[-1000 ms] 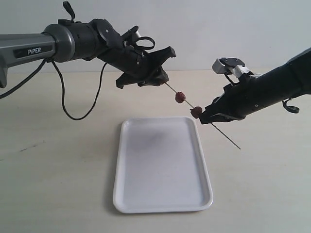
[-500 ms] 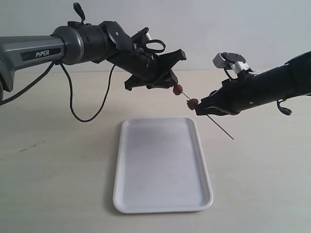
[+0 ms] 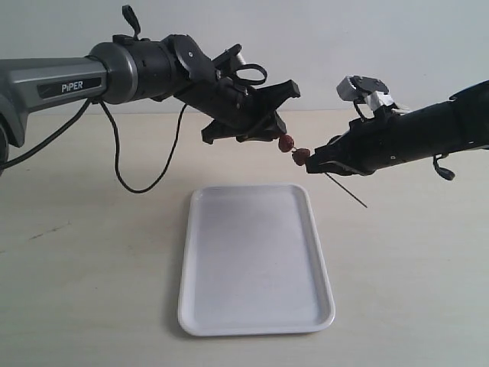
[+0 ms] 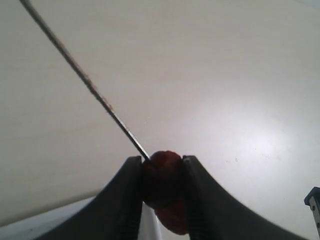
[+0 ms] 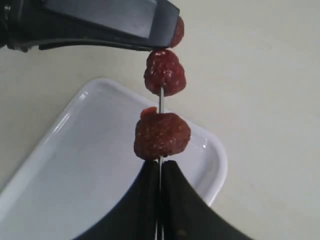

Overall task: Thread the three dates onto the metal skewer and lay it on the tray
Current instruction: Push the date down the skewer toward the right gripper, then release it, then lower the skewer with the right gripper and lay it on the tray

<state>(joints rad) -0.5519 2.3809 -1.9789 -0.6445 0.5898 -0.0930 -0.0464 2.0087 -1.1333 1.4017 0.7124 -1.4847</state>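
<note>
The metal skewer (image 5: 161, 102) is pinched in my shut right gripper (image 5: 161, 167), and its free end (image 3: 348, 195) sticks out behind the fingers. Two dates (image 5: 165, 72) (image 5: 161, 135) are threaded on it just past the right fingertips. The third date (image 4: 162, 180) is clamped in my shut left gripper (image 4: 161, 162), with the skewer (image 4: 85, 80) running into it. In the exterior view the left gripper (image 3: 271, 138) and right gripper (image 3: 315, 164) nearly meet above the far edge of the white tray (image 3: 252, 317), with the dates (image 3: 286, 143) (image 3: 300, 157) bunched between them.
The tray (image 5: 75, 175) lies on a pale wooden table directly under both grippers. A black cable (image 3: 130, 172) hangs from the left arm and loops over the table to the left of the tray.
My left gripper has moved right along the skewer with its date, closing the gap to the two threaded dates. The right gripper has risen slightly, and less skewer shows between the grippers.
</note>
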